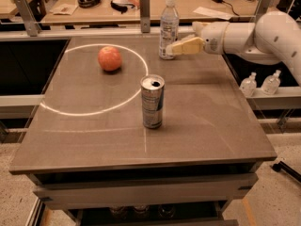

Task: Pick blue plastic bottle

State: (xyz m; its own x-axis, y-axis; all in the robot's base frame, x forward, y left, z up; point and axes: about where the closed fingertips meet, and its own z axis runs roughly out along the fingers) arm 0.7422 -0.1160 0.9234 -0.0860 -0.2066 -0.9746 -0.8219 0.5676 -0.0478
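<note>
The blue plastic bottle (168, 27) stands upright near the far edge of the table (216, 126); it is clear, with a white cap and a pale label. My gripper (174, 49) reaches in from the right on a white arm, and its cream tip is right at the bottle's lower right side. I cannot tell whether it touches the bottle.
A silver-blue drink can (152, 101) stands at mid-table. A red apple (109, 58) lies at the back left inside a white ring of light. Two small clear bottles (259, 84) stand beyond the right edge. A cluttered desk (89, 4) lies behind.
</note>
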